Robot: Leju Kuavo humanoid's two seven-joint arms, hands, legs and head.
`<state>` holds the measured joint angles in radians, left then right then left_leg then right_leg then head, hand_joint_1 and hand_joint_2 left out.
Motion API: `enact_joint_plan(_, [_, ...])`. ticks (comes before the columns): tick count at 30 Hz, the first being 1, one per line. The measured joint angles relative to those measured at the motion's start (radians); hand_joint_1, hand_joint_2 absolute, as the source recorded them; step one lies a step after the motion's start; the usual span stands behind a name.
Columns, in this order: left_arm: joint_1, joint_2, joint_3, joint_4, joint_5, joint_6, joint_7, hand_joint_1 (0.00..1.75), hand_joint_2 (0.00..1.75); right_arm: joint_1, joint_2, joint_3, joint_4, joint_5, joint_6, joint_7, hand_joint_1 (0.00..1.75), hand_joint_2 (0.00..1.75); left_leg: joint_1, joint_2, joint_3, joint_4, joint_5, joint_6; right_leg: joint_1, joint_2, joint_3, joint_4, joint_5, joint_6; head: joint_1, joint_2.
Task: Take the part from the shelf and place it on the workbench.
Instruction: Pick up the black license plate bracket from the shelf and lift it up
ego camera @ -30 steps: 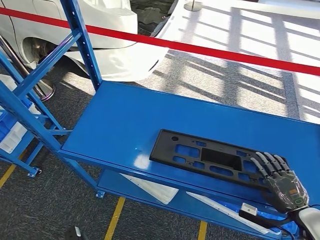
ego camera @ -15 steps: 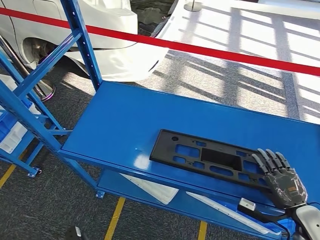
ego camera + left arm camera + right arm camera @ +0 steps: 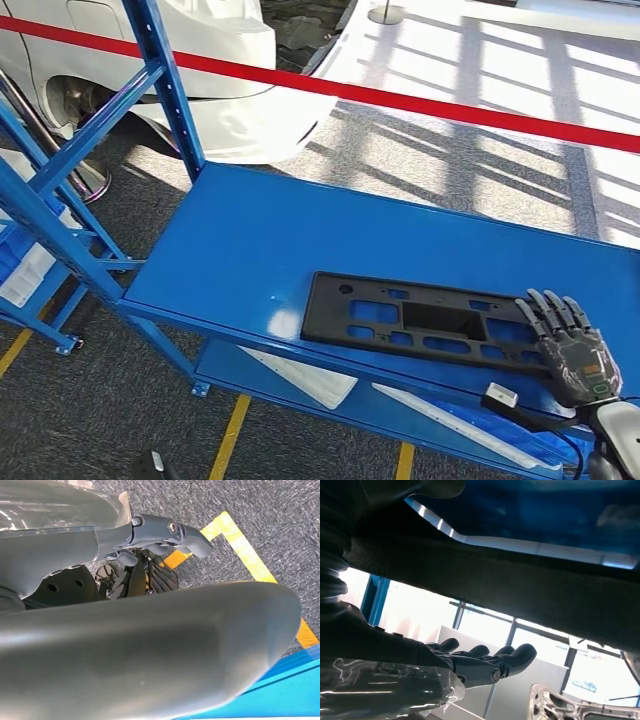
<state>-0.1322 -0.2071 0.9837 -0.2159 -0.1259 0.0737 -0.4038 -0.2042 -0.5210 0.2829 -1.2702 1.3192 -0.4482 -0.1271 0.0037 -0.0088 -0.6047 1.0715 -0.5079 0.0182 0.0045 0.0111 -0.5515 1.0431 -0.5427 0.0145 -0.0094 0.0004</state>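
- Blue steel shelving (image 3: pixel 249 240) stands before me on a grey carpeted floor with yellow lines (image 3: pixel 230 440), a red barrier tape (image 3: pixel 423 100) and a white car (image 3: pixel 219 70) beyond it.
- On the upper shelf board lies the part (image 3: pixel 423 322), a long flat black plate with many cut-outs, flat on the blue metal, its long side running roughly along the front edge.
- As I judge it, the task is barely begun: the part lies on the shelf, not lifted, and no workbench is visible in these views.
- My right hand (image 3: pixel 573 350) is at the part's right end, fingers stretched out over its top face; the thumb (image 3: pixel 500 396) sits lower, in front of the shelf edge.
- From the right wrist view the fingers (image 3: pixel 497 660) lie straight and apart beneath a dark edge (image 3: pixel 501 585); I cannot tell whether they press the part or whether the thumb is under it, so I count the hand as open, not gripping.
- My left hand (image 3: pixel 166 532) hangs at my side over the floor, fingers loosely extended, holding nothing.
- Left to do: get a firm hold, lift the part off, carry it to the surface, set it down.
- Containers: a blue bin (image 3: pixel 19 255) sits low at the far left; its contents are unclear. White sheets (image 3: pixel 302 375) lie on the lower shelf.
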Motion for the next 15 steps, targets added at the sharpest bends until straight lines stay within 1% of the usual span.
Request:
enact_joint_plan(2, [0.0,0.0,0.0,0.0,0.0,0.0,0.0,0.0,0.0,-0.005,0.0,-0.002,0.013,0.0,0.0,-0.003,0.51,1.75,0.0,0.0,0.0,0.0,0.0,0.0,0.0,0.0,0.0,0.0,0.0,0.0,0.0,0.0])
enact_joint_plan(4, [0.0,0.0,0.0,0.0,0.0,0.0,0.0,0.0,0.0,-0.007,0.001,-0.004,0.024,0.0,-0.001,-0.007,1.19,1.75,0.0,0.0,0.0,0.0,0.0,0.0,0.0,0.0,0.0,0.0,0.0,0.0,0.0,0.0])
enact_joint_plan(6, [0.0,0.0,-0.001,0.0,0.0,0.0,0.001,0.0,0.0,-0.008,0.001,-0.004,0.031,-0.002,-0.003,-0.01,1.72,1.75,0.0,0.0,0.0,0.0,0.0,0.0,0.0,0.0,0.0,0.0,0.0,0.0,0.0,0.0])
enact_joint_plan(7, [0.0,0.0,-0.001,0.0,0.0,0.0,0.001,0.0,0.0,-0.008,0.002,-0.004,0.034,-0.003,-0.004,-0.011,1.75,1.75,0.0,0.0,0.0,0.0,0.0,0.0,0.0,0.0,0.0,0.0,0.0,0.0,0.0,0.0])
enact_joint_plan(15, [-0.001,0.0,-0.007,0.0,0.0,0.0,0.003,0.0,0.0,-0.006,0.01,-0.016,0.039,-0.03,-0.015,-0.025,1.75,1.75,0.0,0.0,0.0,0.0,0.0,0.0,0.0,0.0,0.0,0.0,0.0,0.0,0.0,0.0])
